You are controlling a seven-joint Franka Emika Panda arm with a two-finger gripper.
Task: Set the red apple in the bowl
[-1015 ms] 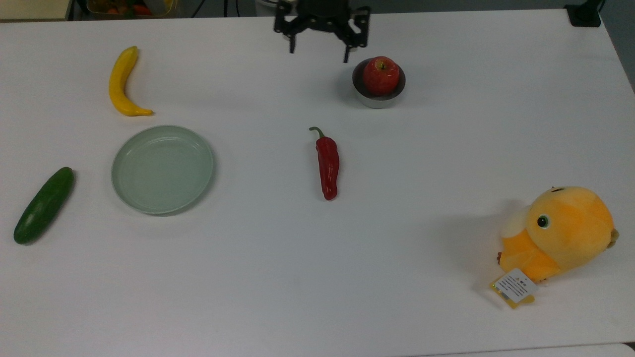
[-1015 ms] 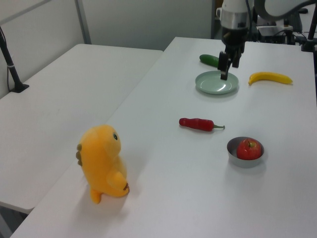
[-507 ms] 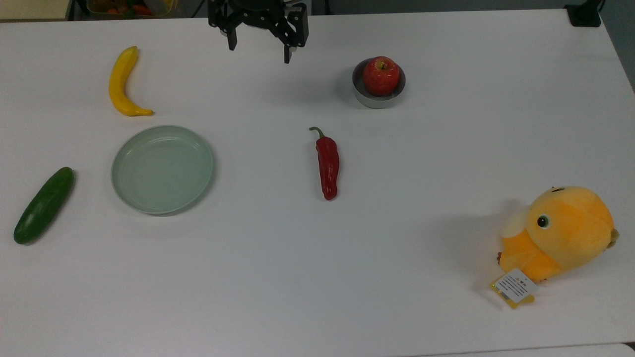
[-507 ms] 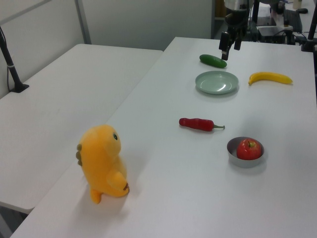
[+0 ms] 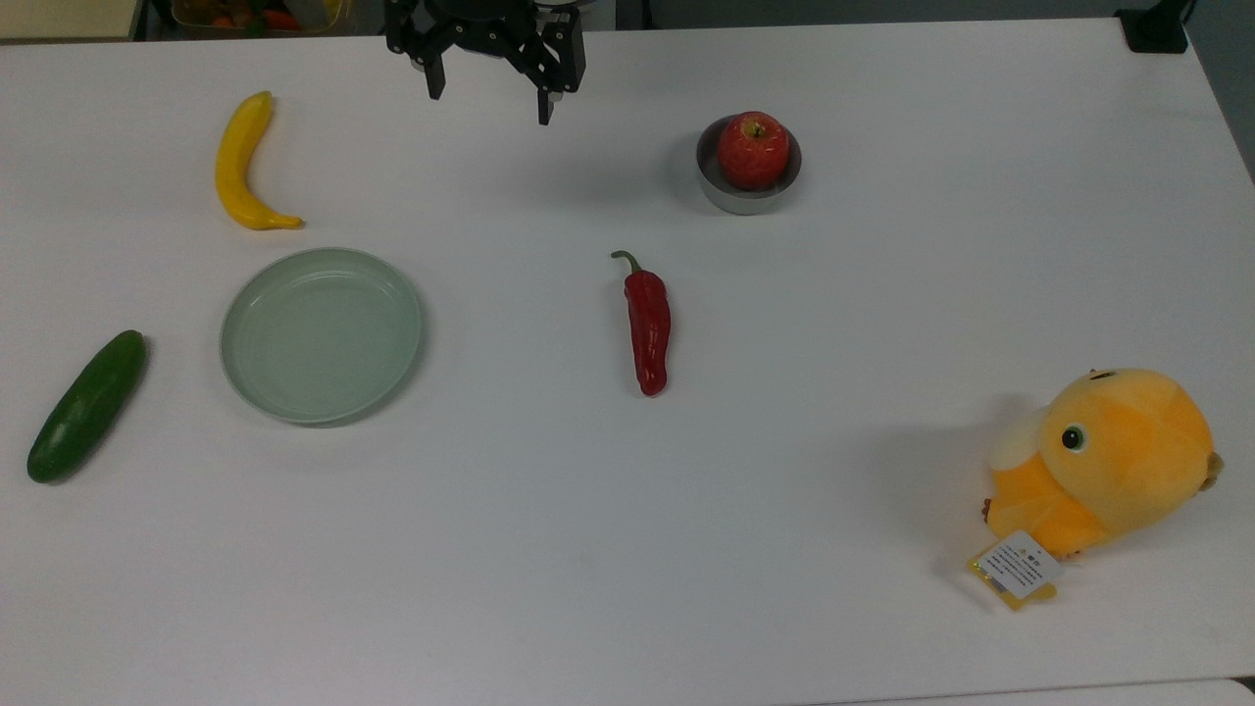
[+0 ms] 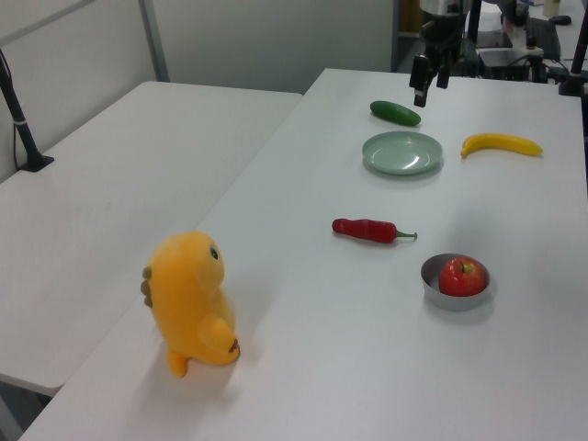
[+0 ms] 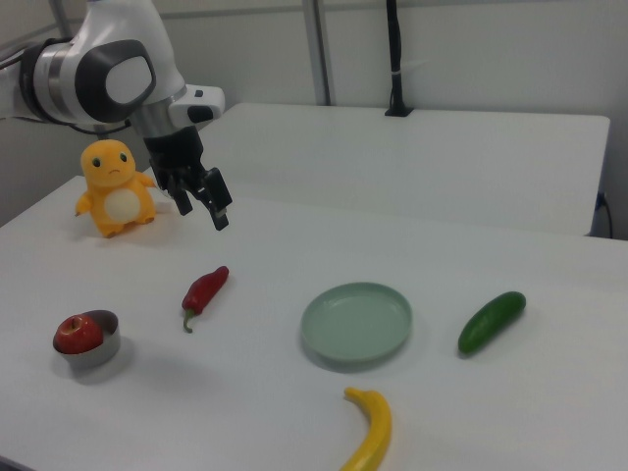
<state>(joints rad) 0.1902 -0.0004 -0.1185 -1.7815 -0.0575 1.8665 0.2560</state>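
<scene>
The red apple (image 5: 753, 149) sits inside the small grey bowl (image 5: 745, 202) near the far edge of the table, right of centre in the top view. It fills most of the bowl. Both also show in the left view, apple (image 6: 462, 275) in bowl (image 6: 450, 299), and in the right view, apple (image 7: 78, 333) in bowl (image 7: 101, 354). My gripper (image 5: 490, 103) hangs open and empty well to the top view's left of the bowl, raised above the table. It appears too in the left view (image 6: 427, 90) and the right view (image 7: 203, 214).
A dark-red chili pepper (image 5: 647, 324) lies mid-table. A pale green plate (image 5: 322, 334), a banana (image 5: 240, 162) and a cucumber (image 5: 86, 406) occupy the top view's left side. An orange plush toy (image 5: 1103, 456) sits at the top view's lower right.
My open gripper has moved from right beside the bowl toward the top view's left and risen higher. The apple has stayed in the bowl.
</scene>
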